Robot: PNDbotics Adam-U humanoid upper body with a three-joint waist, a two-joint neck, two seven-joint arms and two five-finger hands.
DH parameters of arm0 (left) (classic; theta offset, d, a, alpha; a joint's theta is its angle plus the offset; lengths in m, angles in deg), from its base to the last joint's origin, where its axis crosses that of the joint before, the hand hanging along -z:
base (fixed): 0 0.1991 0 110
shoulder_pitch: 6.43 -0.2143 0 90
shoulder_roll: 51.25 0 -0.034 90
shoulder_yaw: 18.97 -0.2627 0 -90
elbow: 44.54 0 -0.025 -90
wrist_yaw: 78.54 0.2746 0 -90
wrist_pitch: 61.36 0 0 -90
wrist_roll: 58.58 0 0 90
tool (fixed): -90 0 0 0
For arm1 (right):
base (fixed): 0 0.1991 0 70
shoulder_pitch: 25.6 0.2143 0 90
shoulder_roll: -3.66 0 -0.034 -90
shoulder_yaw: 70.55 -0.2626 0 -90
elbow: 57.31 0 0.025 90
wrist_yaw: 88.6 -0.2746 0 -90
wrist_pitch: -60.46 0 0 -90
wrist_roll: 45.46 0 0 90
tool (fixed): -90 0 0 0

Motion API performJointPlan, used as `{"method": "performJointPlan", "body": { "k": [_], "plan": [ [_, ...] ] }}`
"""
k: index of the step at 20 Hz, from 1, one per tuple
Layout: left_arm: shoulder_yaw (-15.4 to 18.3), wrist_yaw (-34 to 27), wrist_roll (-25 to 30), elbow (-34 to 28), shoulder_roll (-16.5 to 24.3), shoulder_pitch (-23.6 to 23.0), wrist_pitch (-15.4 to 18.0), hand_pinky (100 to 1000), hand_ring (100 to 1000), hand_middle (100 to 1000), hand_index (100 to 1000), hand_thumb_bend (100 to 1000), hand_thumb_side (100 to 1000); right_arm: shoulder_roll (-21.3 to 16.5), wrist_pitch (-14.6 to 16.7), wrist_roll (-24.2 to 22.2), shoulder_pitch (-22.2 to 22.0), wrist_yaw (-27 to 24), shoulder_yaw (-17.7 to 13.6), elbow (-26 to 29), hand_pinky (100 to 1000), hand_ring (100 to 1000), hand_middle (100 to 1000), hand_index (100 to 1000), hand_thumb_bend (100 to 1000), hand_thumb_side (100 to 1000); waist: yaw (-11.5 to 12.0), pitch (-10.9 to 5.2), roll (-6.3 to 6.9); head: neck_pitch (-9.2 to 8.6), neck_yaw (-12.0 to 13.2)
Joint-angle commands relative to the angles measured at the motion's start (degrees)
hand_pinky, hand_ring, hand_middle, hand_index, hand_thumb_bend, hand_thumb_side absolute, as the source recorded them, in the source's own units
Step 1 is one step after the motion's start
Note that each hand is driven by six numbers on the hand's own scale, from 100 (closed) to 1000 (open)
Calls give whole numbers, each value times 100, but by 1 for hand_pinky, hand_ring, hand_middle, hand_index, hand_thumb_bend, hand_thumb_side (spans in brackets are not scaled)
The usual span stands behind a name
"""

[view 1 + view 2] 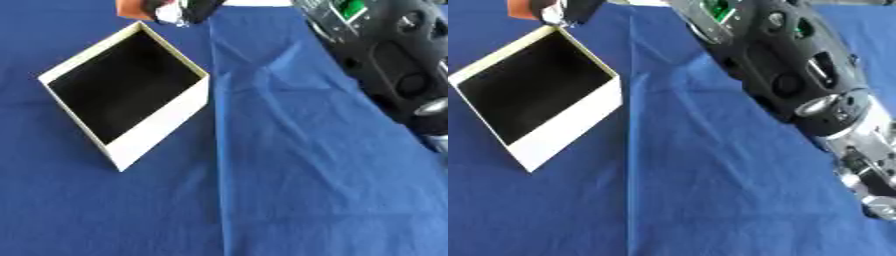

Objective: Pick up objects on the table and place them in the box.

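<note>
Right arm (798, 75): enters from the upper right and crosses the top of both views toward the far corner of the box; black casing, silver joints. Right hand (194, 9): only its dark tip shows at the top edge, just beyond the box's far corner; whether its fingers are apart, together or clamped on anything cannot be told. Left hand: in neither view. Item at the hand, orange-brown object (131, 7): cut by the top edge, just beside the hand's tip, with a small silvery-white part (171, 17) between them; contact with the hand cannot be confirmed, and its identity cannot be made out. Container, box (162, 127): white walls, dark interior, set cornerwise on the left of the table, open side up; no object shows inside it, though the dark floor hides detail. Surface, blue cloth (306, 190): creased, with a fold running down the middle; no other loose objects lie on the visible part. Progress, by judgement: early or mid-cycle, the box apparently unfilled; the orange-brown object by the far corner is the likeliest item still to go in.
</note>
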Motion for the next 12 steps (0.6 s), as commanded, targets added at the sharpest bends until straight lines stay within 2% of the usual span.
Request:
{"method": "performJointPlan", "body": {
  "k": [1,3,6,12],
  "plan": [
    [-5,-37,30,-111,90,67,13,412,530,596,684,100,650,98,121,30,156,74,-57,-203,623,576,430,618,100,100,22,-112,17,-41,-47],
    [-17,-46,46,-111,85,118,22,412,530,596,684,100,650,277,170,38,121,120,-56,-402,622,578,429,617,100,100,147,-64,-28,-83,-128],
    [-20,-60,60,-111,75,147,25,413,530,596,684,100,652,492,295,76,107,236,-75,-682,607,580,436,618,100,100,215,-36,-45,-103,-163],
    [-18,-87,73,-111,61,200,25,414,530,596,684,100,651,757,629,-215,-15,530,197,-1239,612,603,459,626,100,100,350,-7,-127,-104,-206]
  ]
}}
